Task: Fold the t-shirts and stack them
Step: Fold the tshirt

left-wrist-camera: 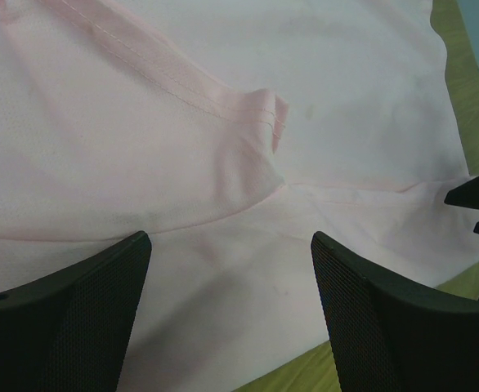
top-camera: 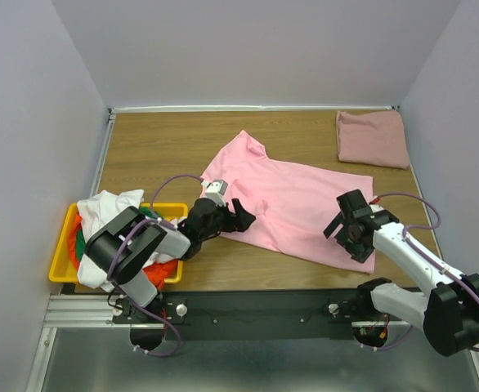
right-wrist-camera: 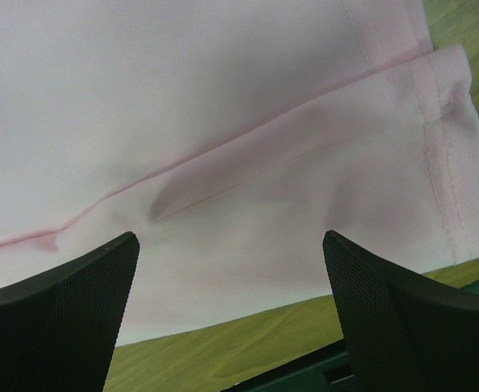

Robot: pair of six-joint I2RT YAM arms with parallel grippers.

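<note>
Bare brown wooden table at the far left, from the back wall to the yellow plastic bin: we note open passage there. The bin, heaped with white, orange and green tees, blocks the near-left corner. The spread bright pink t-shirt covers the middle. We see a narrow bare strip between it and the folded dusty rose-pink t-shirt in the far-right corner. The left gripper and right gripper, jaws wide apart, hang over the pink shirt's near edge. Bare wood runs in front of it.
</note>
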